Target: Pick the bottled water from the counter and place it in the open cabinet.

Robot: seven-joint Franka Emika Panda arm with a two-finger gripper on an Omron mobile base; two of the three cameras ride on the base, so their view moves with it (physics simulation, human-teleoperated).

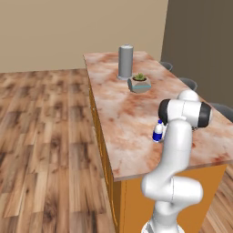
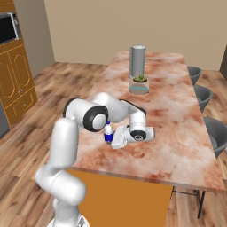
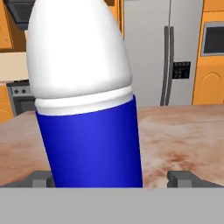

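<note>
The bottled water point(image 3: 87, 109), a small bottle with a blue label band and white top, stands tilted on the marbled counter point(image 3: 179, 140). It sits close between the fingers of my open gripper point(image 3: 111, 178), nearer the left one, and the pads are apart from it. From the right base view my gripper point(image 2: 111, 138) lies low and level over the counter point(image 2: 177, 128), reaching sideways around the bottled water point(image 2: 107, 132). In the left base view the bottled water point(image 1: 158, 132) peeks out beside my forearm near the counter's point(image 1: 118, 113) front end. The open cabinet is out of view.
A tall grey cylinder point(image 2: 137, 60) and a small potted plant point(image 2: 140, 84) stand farther along the counter. Grey stools point(image 2: 201, 95) line its right side. Across the room are a steel fridge point(image 3: 162, 52), orange cabinets and a built-in microwave point(image 2: 8, 27).
</note>
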